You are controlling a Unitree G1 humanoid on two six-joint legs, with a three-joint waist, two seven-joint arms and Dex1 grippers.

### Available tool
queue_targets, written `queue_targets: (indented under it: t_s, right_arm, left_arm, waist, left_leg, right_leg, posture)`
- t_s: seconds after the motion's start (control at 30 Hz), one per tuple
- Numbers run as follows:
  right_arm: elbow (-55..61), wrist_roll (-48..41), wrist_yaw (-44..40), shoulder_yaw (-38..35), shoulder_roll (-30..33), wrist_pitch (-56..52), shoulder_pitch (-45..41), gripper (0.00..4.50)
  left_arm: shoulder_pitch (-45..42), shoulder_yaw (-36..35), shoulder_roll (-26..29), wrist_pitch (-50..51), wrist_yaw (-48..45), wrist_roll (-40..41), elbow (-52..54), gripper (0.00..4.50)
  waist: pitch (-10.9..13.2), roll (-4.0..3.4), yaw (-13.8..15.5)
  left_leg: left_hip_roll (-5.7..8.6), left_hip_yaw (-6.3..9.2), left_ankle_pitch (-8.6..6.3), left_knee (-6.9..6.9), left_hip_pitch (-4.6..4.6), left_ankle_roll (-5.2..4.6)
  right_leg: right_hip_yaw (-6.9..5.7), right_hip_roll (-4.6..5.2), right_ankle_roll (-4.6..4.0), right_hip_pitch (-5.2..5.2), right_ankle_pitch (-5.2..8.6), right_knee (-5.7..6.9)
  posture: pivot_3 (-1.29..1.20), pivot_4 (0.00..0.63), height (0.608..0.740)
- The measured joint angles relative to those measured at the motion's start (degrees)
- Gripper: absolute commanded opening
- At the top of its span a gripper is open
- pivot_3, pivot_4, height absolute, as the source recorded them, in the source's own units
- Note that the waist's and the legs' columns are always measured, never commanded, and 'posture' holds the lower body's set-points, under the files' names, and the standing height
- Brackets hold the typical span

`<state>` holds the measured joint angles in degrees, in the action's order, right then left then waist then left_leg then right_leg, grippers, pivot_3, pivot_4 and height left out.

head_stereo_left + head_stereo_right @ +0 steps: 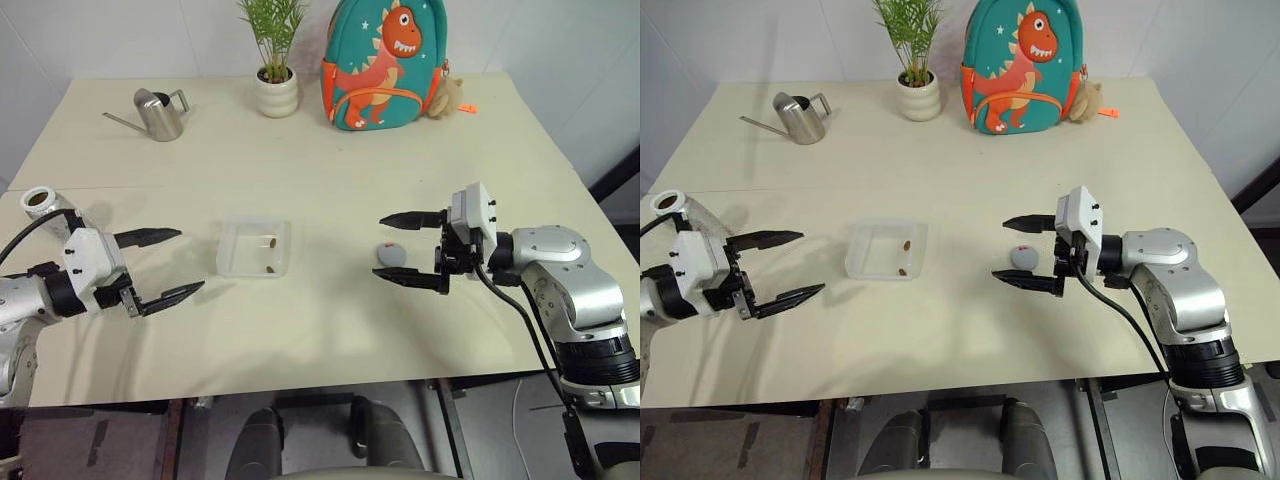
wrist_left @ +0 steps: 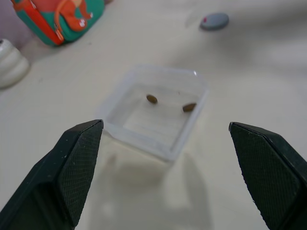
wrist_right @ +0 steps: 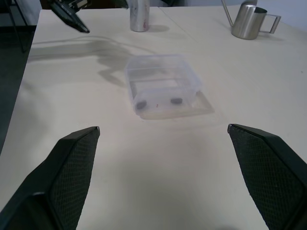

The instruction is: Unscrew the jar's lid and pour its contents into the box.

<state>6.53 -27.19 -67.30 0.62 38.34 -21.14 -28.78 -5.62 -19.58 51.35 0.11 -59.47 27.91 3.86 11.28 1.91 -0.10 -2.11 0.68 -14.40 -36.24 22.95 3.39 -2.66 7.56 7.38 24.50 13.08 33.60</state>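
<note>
The left claw [image 1: 172,266] hovers above the table [image 1: 330,340] with its two black, wedge-shaped fingers spread wide and empty, their inner pads [image 2: 76,167] cross-hatched. The right claw [image 1: 400,250] faces it from the other side, jaws equally wide and empty, its pads [image 3: 72,177] finely textured too.

Between the two claws, nearer the left one and just ahead of its fingertips, sits the box [image 1: 254,248], a shallow clear plastic tray with rounded corners and thin, slightly cloudy walls. Two small brownish oval pieces, the contents [image 2: 152,98], lie on its floor, apart from each other.

The lid [image 1: 391,254], a flat round grey disc with a small red mark, lies on the table right by the right claw, between its upper and lower fingers as seen from the head, though it is not gripped.

Behind the left claw's wrist, near the table's left edge, the jar [image 1: 40,201] stands upright, a silvery cylinder with an open, pale-rimmed mouth.

Far beyond both claws, along the back of the matte cream table, stand a polished steel watering can [image 1: 160,114] with a thin spout, a white ribbed pot [image 1: 277,95] holding a green plant, and a teal fabric backpack [image 1: 385,62] with an orange dinosaur.
</note>
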Motion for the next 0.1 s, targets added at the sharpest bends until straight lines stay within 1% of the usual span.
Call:
queue_targets:
  t_s: [0.1]
  right_arm:
    - [0.01,-0.04,1.15,-0.27,-0.02,-0.08,0.16,4.5]
  left_arm:
    - [-1.99,0.03,-0.8,1.21,0.09,0.0,-0.24,4.48]
  waist:
    - [0.0,0.0,-0.03]
  left_leg:
    - [0.0,0.0,0.0,0.01,0.01,0.0]
  right_leg:
    - [0.0,0.0,0.01,0.0,-0.01,0.12]
  posture:
    - [0.0,0.15,0.74]
